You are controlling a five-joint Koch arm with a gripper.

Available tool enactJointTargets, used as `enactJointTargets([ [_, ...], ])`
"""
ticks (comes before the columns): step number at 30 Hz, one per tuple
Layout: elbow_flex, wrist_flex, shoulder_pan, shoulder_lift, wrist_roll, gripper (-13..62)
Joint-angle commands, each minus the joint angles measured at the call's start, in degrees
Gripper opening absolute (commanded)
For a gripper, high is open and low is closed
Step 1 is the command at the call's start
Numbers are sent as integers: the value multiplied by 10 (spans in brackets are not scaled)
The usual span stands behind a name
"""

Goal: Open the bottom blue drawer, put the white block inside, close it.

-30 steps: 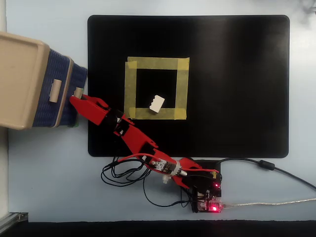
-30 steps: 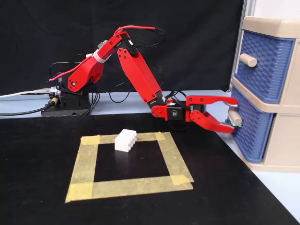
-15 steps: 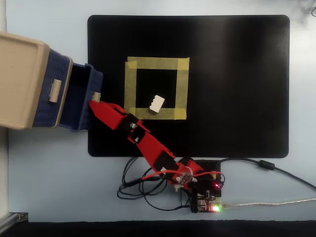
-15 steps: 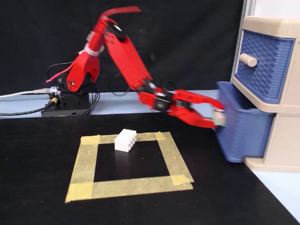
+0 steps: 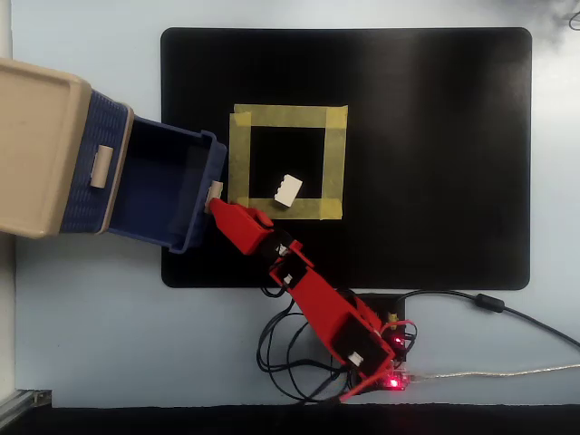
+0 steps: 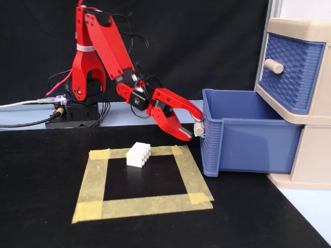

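The bottom blue drawer (image 5: pixel 193 138) (image 6: pixel 258 144) is pulled far out of the beige cabinet (image 5: pixel 36 145) (image 6: pixel 313 155) and looks empty. My red gripper (image 5: pixel 216 202) (image 6: pixel 194 132) is at the drawer's front, its jaws closed around the small beige handle (image 5: pixel 215 190) (image 6: pixel 198 127). The white block (image 5: pixel 288 189) (image 6: pixel 138 154) lies on the black mat inside the yellow tape square (image 5: pixel 285 116) (image 6: pixel 139 205), just beside the gripper and apart from it.
The top blue drawer (image 5: pixel 95 168) (image 6: pixel 292 70) is shut. The black mat (image 5: pixel 435 136) (image 6: pixel 41 206) covers most of the table. The arm's base and cables (image 5: pixel 290 362) (image 6: pixel 20 106) sit at the mat's edge.
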Motion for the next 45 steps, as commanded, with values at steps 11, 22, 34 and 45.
enactJointTargets([
  [11,-545,1109,98,106,112,338],
  [22,-565,977,200,-58,262,338],
  [34,-543,933,192,-156,265,339],
  [45,-534,935,198,-122,346,11],
])
